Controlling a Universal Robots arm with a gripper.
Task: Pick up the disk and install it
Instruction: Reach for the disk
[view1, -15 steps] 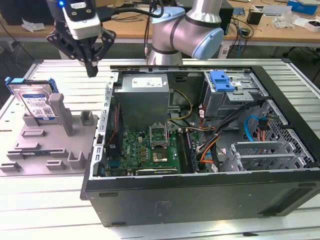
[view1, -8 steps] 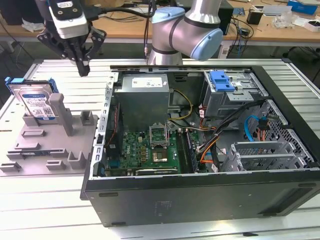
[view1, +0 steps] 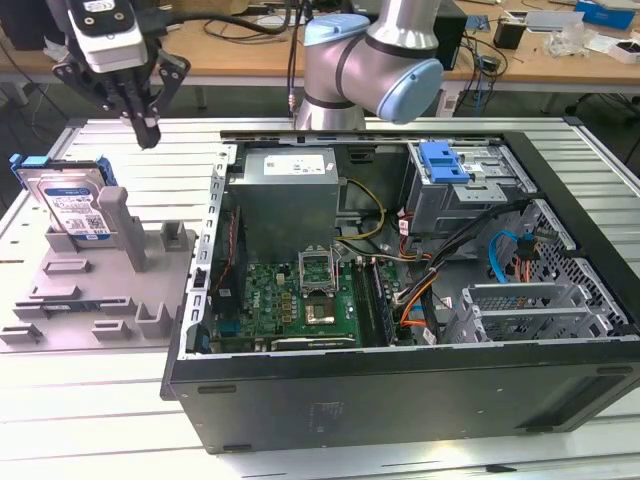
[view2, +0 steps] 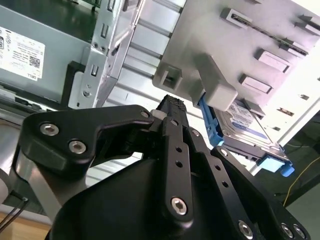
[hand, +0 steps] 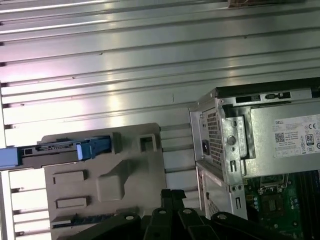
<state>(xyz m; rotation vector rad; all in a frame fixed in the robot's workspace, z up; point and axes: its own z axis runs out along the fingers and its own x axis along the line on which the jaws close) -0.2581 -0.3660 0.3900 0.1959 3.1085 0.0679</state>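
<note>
The flat silver hard drive in its bright blue plastic frame (view1: 72, 205) is standing on edge in a slot of the grey plastic fixture plate (view1: 105, 305). The black gripper (view1: 148, 132) hangs above that plate, fingers pressed together on nothing, apart from the drive. An open black computer case (view1: 400, 400) sits just beside the plate.

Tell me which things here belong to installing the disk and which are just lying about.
Job: disk, standing in the fixture plate; tool, shut, empty; drive cage; computer case.
Lying about: cables and blue box on the far bench.
</note>
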